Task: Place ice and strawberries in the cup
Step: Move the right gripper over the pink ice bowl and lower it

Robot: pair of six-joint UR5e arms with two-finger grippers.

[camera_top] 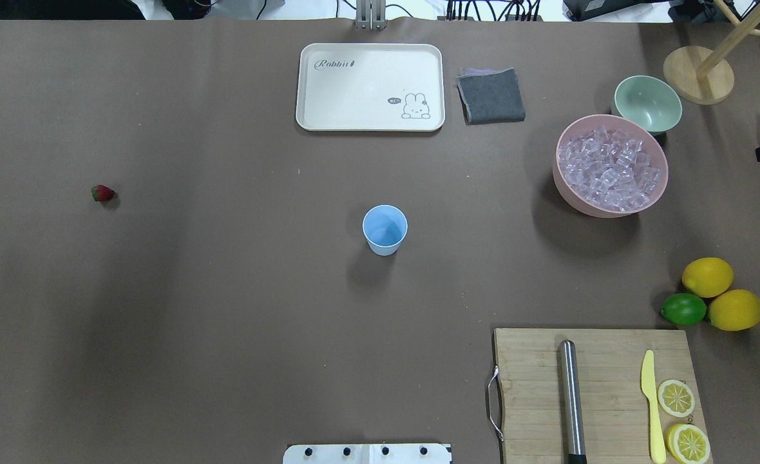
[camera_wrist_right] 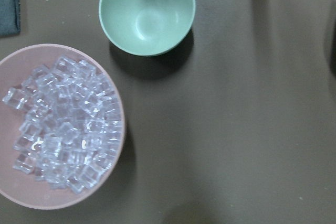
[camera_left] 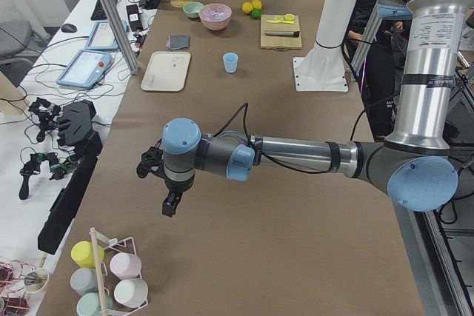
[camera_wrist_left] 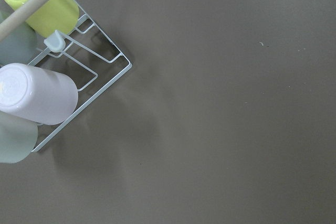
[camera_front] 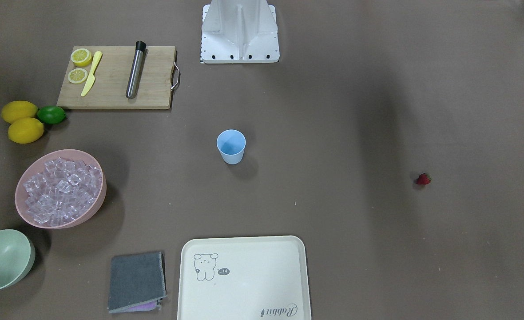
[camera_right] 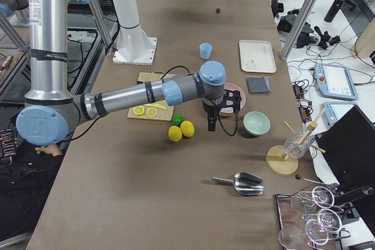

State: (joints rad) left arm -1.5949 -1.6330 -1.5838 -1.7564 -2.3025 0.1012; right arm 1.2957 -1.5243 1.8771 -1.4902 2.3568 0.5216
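The light blue cup stands upright mid-table, and nothing shows inside it. The ice fills a pink bowl on the robot's right; the right wrist view looks straight down on the ice. A single strawberry lies alone far out on the robot's left. My left gripper hangs near the table's left end, well away from the cup. My right gripper hovers by the pink bowl. Both show only in the side views, and both are wide open.
A pale green bowl sits beside the pink bowl. A cutting board carries lemon halves, a yellow knife and a metal rod. Two lemons and a lime, a cream tray, a grey cloth, a cup rack and a metal scoop lie about.
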